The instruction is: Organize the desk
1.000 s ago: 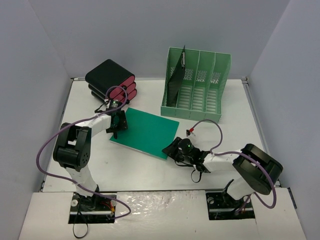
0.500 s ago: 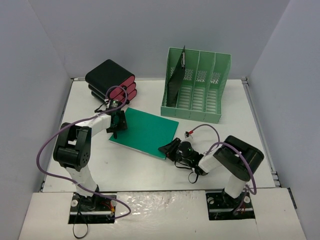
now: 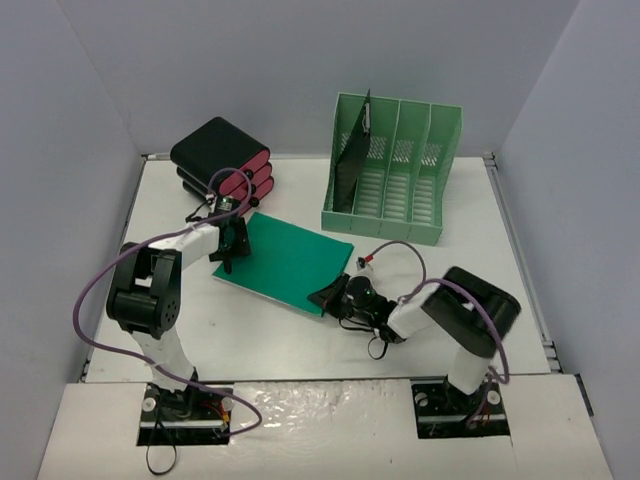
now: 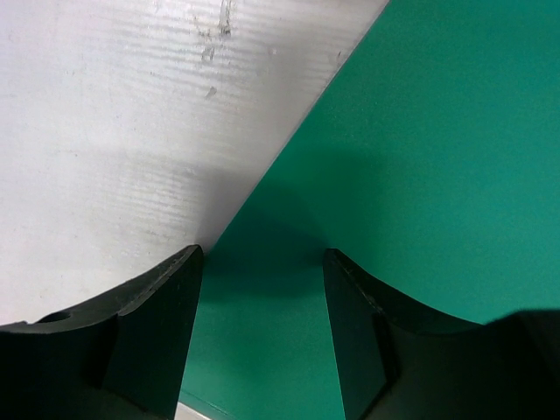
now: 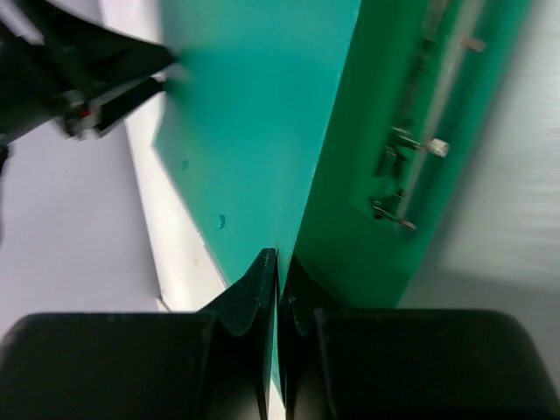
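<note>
A green folder (image 3: 285,262) lies on the white desk (image 3: 440,275), in its middle. My right gripper (image 3: 330,295) is shut on the folder's near right corner; in the right wrist view the cover (image 5: 254,114) runs edge-on between the closed fingers (image 5: 258,289), with the metal clip on its underside (image 5: 411,175). My left gripper (image 3: 230,255) is open, its tips resting over the folder's left edge; the left wrist view shows green cover (image 4: 420,149) between the spread fingers (image 4: 166,324) and bare desk (image 4: 131,114) beside it.
A mint-green file rack (image 3: 392,170) stands at the back right with a black folder (image 3: 350,160) upright in its left slot. A stack of black and red binders (image 3: 222,160) lies at the back left. Grey walls enclose the desk on three sides.
The right arm has swung left and rolled its gripper on the folder's corner, lifting it. The folder has slid slightly left. The left gripper has shifted a little left with it.
</note>
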You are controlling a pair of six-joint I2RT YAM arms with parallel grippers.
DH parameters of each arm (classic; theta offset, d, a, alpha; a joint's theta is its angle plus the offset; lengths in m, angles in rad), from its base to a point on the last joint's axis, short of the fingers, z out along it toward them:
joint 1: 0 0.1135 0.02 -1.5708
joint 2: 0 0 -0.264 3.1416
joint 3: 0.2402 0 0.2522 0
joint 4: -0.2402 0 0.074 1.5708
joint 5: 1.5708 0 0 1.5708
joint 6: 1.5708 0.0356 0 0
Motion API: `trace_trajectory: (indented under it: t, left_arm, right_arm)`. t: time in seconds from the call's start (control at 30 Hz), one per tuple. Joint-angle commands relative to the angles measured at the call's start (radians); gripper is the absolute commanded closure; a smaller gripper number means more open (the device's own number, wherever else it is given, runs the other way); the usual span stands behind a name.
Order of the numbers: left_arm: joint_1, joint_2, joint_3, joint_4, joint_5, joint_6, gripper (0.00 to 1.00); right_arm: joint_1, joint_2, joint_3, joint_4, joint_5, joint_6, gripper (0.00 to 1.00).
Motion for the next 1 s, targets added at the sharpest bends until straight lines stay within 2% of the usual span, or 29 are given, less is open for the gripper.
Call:
trace_trajectory:
  t: [0.0, 0.13, 0.27, 0.37, 0.7, 0.97]
  left_arm:
    - [-0.039, -0.091, 0.001, -0.18, 0.122, -0.009, 0.48]
    - [-0.122, -0.216, 0.073, -0.253, 0.044, 0.04, 0.46]
    - [-0.203, -0.317, 0.11, -0.301, -0.018, 0.077, 0.42]
    - [-0.248, -0.393, 0.112, -0.305, -0.034, 0.105, 0.39]
    - [-0.423, -0.658, 0.122, -0.376, -0.103, 0.176, 0.35]
    - [-0.677, -0.772, 0.033, -0.378, -0.214, 0.222, 0.34]
  right_arm:
    - [0.033, -0.263, 0.123, -0.302, 0.1, -0.087, 1.0]
    - [0.033, -0.463, 0.165, -0.562, 0.168, -0.09, 1.0]
    - [0.035, -0.579, 0.234, -0.77, 0.197, -0.104, 1.0]
    - [0.033, -0.628, 0.256, -0.86, 0.205, -0.105, 1.0]
    - [0.034, -0.715, 0.342, -1.034, 0.206, -0.084, 1.0]
    - [0.03, -0.659, 0.491, -1.135, 0.179, -0.094, 1.0]
